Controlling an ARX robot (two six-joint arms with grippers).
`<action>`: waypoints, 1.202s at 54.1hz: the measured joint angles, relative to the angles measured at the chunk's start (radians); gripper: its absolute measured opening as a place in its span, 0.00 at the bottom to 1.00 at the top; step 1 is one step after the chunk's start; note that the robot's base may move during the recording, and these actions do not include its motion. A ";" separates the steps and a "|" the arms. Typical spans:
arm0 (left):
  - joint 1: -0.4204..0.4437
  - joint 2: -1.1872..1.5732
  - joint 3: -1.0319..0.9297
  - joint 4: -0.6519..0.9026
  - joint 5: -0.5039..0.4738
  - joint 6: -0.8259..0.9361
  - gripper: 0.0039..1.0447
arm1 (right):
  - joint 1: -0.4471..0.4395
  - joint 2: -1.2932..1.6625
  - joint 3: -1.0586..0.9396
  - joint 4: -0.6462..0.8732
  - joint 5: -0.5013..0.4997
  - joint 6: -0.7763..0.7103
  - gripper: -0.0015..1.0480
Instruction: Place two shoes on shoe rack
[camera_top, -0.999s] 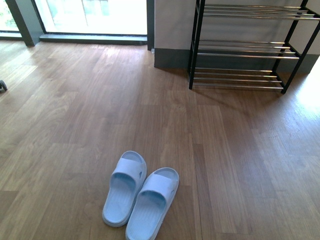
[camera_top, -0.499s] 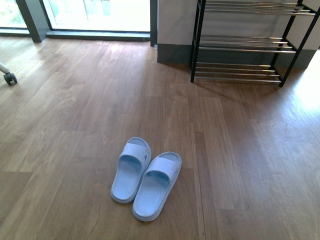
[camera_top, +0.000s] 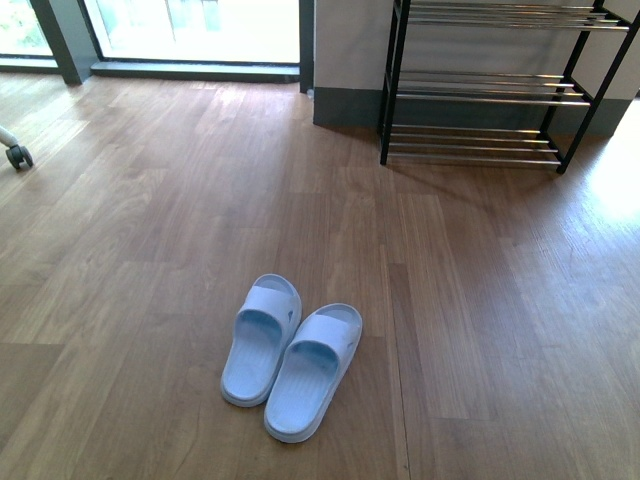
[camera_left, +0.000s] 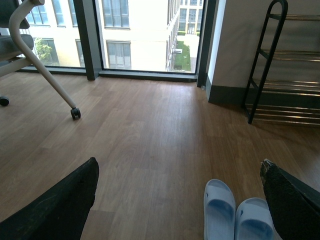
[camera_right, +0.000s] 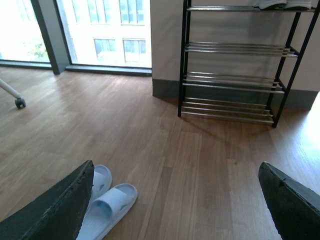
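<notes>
Front view: pale blue slides (camera_top: 290, 355) touch on floor (camera_top: 150, 250), shoe rack (camera_top: 480, 95) far right; left hand (camera_left: 180, 167), right hand (camera_right: 176, 167) wide, empty; grabbing one likely drags the other.

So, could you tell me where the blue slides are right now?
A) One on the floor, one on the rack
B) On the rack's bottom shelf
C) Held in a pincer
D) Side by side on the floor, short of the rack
D: both slides lie side by side on the wood floor, with a clear stretch of floor between them and the rack.
</notes>
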 joint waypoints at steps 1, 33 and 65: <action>0.000 0.000 0.000 0.000 0.000 0.000 0.91 | 0.000 0.000 0.000 0.000 0.000 0.000 0.91; 0.000 0.000 0.000 0.000 0.000 0.000 0.91 | 0.000 0.000 0.000 0.000 0.000 0.000 0.91; 0.000 0.000 0.000 0.000 -0.003 0.000 0.91 | 0.000 0.000 0.000 0.000 -0.004 0.000 0.91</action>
